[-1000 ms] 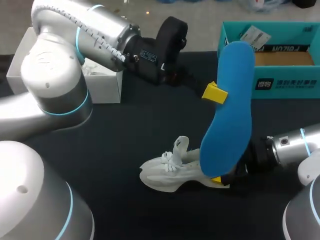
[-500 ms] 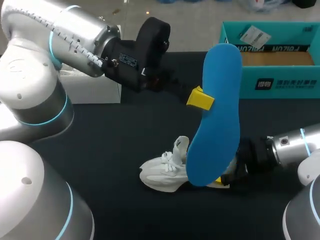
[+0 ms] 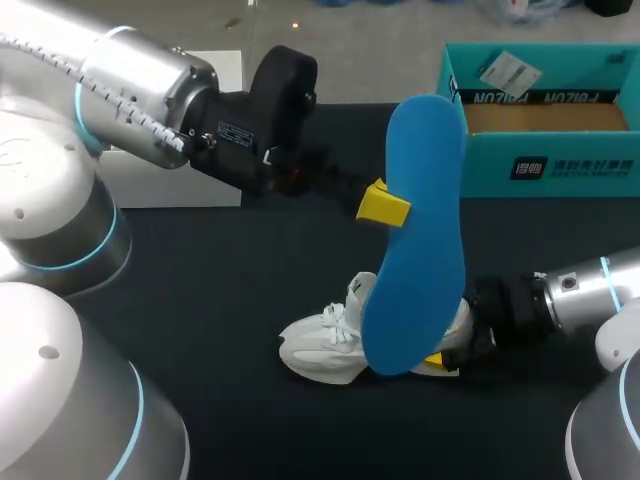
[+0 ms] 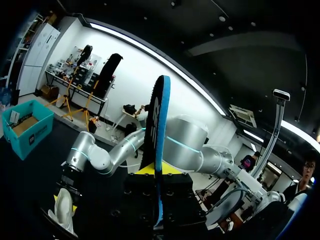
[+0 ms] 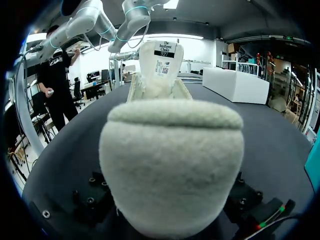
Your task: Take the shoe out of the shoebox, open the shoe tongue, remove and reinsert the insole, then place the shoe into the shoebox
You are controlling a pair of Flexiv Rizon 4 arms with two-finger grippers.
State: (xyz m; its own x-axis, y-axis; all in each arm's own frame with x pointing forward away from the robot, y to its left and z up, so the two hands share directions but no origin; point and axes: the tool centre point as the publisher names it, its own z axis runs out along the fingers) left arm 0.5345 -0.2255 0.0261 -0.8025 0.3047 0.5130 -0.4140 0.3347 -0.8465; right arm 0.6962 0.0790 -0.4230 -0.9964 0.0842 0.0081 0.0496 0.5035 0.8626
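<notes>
**A:** What do the boxes hold?

**B:** The teal shoebox (image 3: 560,165) stands open at the far right of the table (image 3: 200,300). Its brown floor shows, and a white paper slip (image 3: 508,68) sits at its far left corner. The white box (image 3: 175,180) on the far left side shows only its outside, so I cannot tell what is in it.

**A:** And the count?

**B:** Two boxes, one white shoe (image 3: 325,345), one blue insole (image 3: 415,230), two arms.

**A:** Where is the shoe?

**B:** On the table in front of the shoebox and well apart from it, with its toe towards the left arm. The right gripper (image 3: 440,356) is at the heel. One yellow tip shows under the heel and the insole hides the other, so it looks clamped on the heel, though I can't be sure.

**A:** And the insole?

**B:** It is out of the shoe and held upright in the air above it. The left gripper (image 3: 388,205) pinches it at mid-length, fingers closed on it from both faces.

**A:** What do the wrist views add?

**B:** The left wrist view shows the insole (image 4: 159,145) edge-on, running straight up between its own gripper's (image 4: 157,172) fingers. Beyond are the shoe (image 4: 64,212) and the shoebox (image 4: 27,127). The right wrist view is filled by the fuzzy heel of the shoe (image 5: 172,160), with the tongue (image 5: 162,62) standing upright and its label showing. The head view shows no label.
</notes>
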